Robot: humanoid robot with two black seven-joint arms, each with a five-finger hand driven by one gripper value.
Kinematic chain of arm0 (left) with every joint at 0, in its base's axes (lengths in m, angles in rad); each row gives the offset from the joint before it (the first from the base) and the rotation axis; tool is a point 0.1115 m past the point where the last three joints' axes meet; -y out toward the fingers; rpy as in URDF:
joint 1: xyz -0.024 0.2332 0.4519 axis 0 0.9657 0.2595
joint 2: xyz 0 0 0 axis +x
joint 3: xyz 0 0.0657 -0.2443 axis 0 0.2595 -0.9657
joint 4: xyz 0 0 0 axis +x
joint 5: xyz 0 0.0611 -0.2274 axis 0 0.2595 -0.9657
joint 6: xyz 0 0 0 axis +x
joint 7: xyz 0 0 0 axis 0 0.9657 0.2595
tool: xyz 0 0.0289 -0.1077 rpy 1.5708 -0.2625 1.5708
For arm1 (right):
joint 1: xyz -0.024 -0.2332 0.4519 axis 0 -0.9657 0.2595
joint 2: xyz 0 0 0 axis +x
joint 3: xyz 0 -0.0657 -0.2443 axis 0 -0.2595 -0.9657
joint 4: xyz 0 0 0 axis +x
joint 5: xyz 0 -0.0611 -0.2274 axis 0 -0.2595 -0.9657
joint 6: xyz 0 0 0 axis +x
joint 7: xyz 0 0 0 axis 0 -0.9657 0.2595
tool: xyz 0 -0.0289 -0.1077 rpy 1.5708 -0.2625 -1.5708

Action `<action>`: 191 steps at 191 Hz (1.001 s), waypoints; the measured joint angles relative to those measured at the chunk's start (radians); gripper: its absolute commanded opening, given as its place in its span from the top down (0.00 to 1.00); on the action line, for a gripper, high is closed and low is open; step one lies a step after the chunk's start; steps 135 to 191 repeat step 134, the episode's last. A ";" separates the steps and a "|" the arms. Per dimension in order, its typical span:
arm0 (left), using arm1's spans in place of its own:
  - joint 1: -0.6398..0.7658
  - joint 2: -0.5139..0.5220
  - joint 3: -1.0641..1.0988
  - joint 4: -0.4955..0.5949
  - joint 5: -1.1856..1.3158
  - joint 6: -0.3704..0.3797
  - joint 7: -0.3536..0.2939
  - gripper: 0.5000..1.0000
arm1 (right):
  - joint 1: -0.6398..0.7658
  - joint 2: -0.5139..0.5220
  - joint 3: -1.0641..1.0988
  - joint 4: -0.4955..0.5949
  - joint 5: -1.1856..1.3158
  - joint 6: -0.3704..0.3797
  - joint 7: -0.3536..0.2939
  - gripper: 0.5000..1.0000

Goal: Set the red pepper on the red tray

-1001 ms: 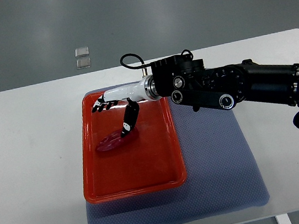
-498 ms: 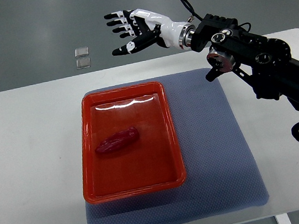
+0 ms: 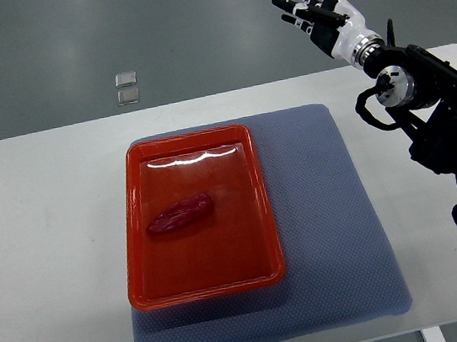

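Observation:
The red pepper (image 3: 179, 215) lies on its side in the middle of the red tray (image 3: 260, 243), tip pointing left. Nothing touches it. My right hand (image 3: 312, 8) is raised high at the upper right, beyond the table's far edge, with its black-tipped white fingers spread and holding nothing. Its black arm (image 3: 438, 120) runs down the right side of the picture. The left arm does not show.
The tray sits on a blue-grey mat (image 3: 331, 233) that covers the middle of the white table (image 3: 43, 248). Two small clear squares (image 3: 126, 87) lie on the grey floor past the table's far edge.
My right hand lifted away from the pepper on the tray and swung up and to the right, ending far from the tray with its fingers spread. The pepper stayed put.

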 measured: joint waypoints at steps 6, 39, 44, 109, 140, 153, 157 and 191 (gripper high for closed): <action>0.000 0.000 0.000 0.000 0.000 0.000 0.000 0.00 | -0.006 -0.003 0.000 -0.011 0.029 -0.002 0.000 0.17; 0.003 0.000 0.000 0.000 0.000 0.000 0.000 0.00 | -0.047 -0.022 0.001 -0.025 0.128 -0.003 0.006 0.17; 0.004 0.000 0.000 0.000 0.000 0.000 0.000 0.00 | -0.053 -0.024 0.002 -0.025 0.138 -0.003 0.007 0.17; 0.005 0.000 0.000 0.000 0.000 0.000 0.000 0.00 | -0.101 -0.037 0.001 -0.031 0.242 0.000 0.062 0.17; 0.005 0.000 0.000 0.000 0.000 0.000 0.000 0.00 | -0.116 -0.053 0.001 -0.033 0.243 -0.005 0.113 0.17; 0.005 0.000 0.000 0.000 0.000 0.000 0.000 0.00 | -0.116 -0.053 0.001 -0.033 0.243 -0.005 0.113 0.17; 0.005 0.000 0.000 0.000 0.000 0.000 0.000 0.00 | -0.116 -0.053 0.001 -0.033 0.243 -0.005 0.113 0.17; 0.005 0.000 0.000 0.000 0.000 0.000 0.000 0.00 | -0.116 -0.053 0.001 -0.033 0.243 -0.005 0.113 0.17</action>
